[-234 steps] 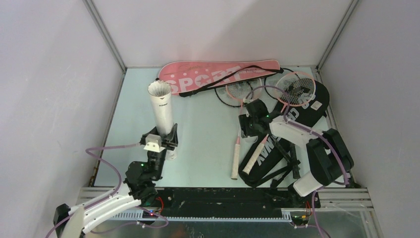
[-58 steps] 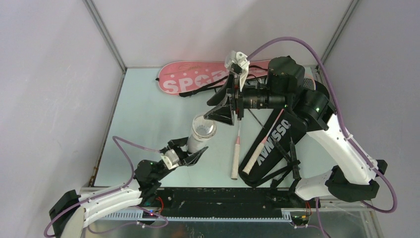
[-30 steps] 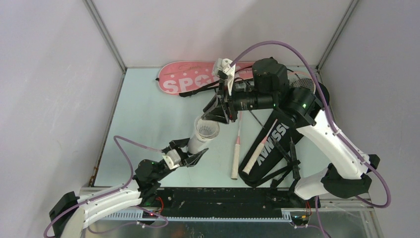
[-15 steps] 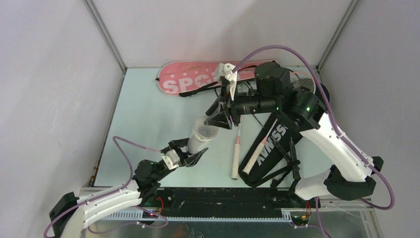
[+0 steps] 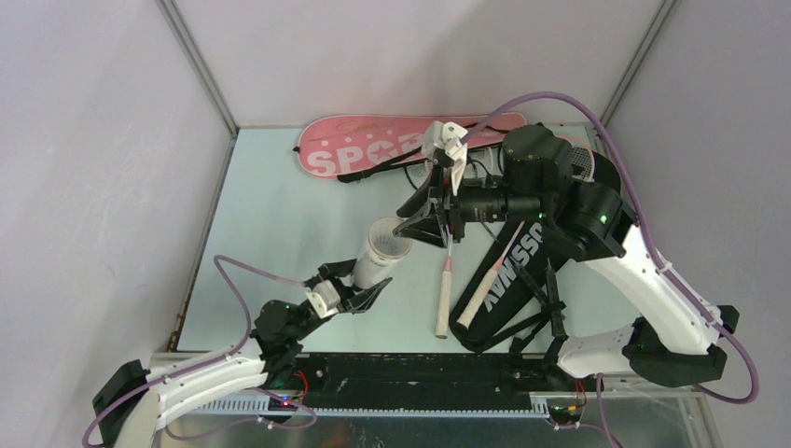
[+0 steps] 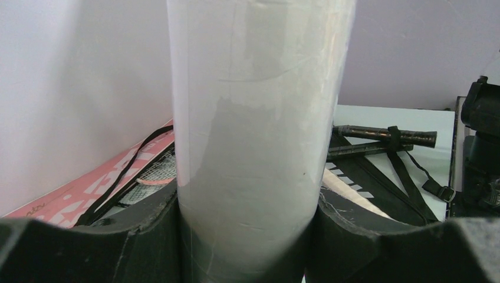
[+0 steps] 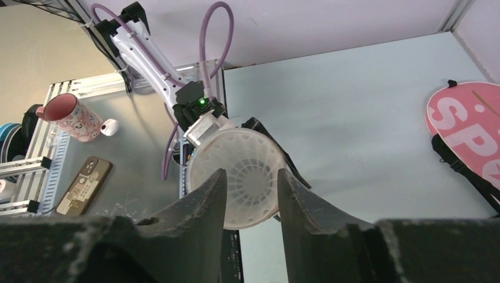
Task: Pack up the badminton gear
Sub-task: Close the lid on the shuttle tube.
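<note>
Right fingers hang over the tube mouth; pink racket lies near.

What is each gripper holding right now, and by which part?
The left gripper holds the tube near its lower end, one finger on each side. The right gripper holds nothing; it is open by the tube's mouth.

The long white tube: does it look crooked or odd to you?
Yes: the long translucent white tube leans off upright, gripped near its base by the left fingers, its open mouth angled towards the right fingers.
</note>
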You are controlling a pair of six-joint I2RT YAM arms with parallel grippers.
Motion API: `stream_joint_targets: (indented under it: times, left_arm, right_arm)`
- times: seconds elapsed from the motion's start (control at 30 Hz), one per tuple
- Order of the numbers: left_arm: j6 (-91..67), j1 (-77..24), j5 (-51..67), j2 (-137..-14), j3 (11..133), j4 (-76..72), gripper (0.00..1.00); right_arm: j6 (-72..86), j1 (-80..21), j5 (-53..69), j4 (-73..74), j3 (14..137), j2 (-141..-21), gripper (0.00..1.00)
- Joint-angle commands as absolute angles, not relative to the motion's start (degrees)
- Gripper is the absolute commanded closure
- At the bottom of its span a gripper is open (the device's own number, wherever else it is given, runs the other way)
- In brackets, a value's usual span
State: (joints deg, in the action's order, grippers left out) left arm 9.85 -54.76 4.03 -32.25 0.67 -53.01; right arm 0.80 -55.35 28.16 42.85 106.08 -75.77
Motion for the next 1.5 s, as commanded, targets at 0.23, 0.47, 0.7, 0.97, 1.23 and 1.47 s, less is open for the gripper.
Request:
stream_joint_targets:
  times: [0.23, 0.47, 0.7, 0.97, 1.23, 1.47]
  left_arm:
    - [8.85, -54.67, 1.58, -33.35, -0.39, -57.66, 0.89]
    - [8.75, -54.67, 1.33, -31.71, -0.63, -57.50, 0.89]
    - [9.05, -54.67, 1.73, -30.49, -1.35, -57.58, 0.89]
    - [9.06, -54.67, 1.76, -31.71, -0.99, -58.01, 0.89]
    - [8.88, -54.67, 2.70, -31.05, -0.92, -57.28, 0.89]
    - [8.89, -54.67, 3.16, -31.37, -0.69, -57.04, 0.89]
  right_arm:
    - [-1.43, -59.60, 26.42, 46.59, 107.72, -77.85, 0.72]
    - [1.52, -59.93, 21.90, 48.68, 106.59, -80.60, 0.77]
    - [1.24, -60.03, 22.27, 49.12, 108.34, -80.96, 0.72]
    - [0.48, -59.99, 29.16, 48.47, 112.67, -79.01, 0.65]
    - [-1.96, -59.96, 20.31, 46.18, 112.62, -76.50, 0.51]
    - [-2.42, -59.97, 19.48, 43.82, 111.41, -74.92, 0.46]
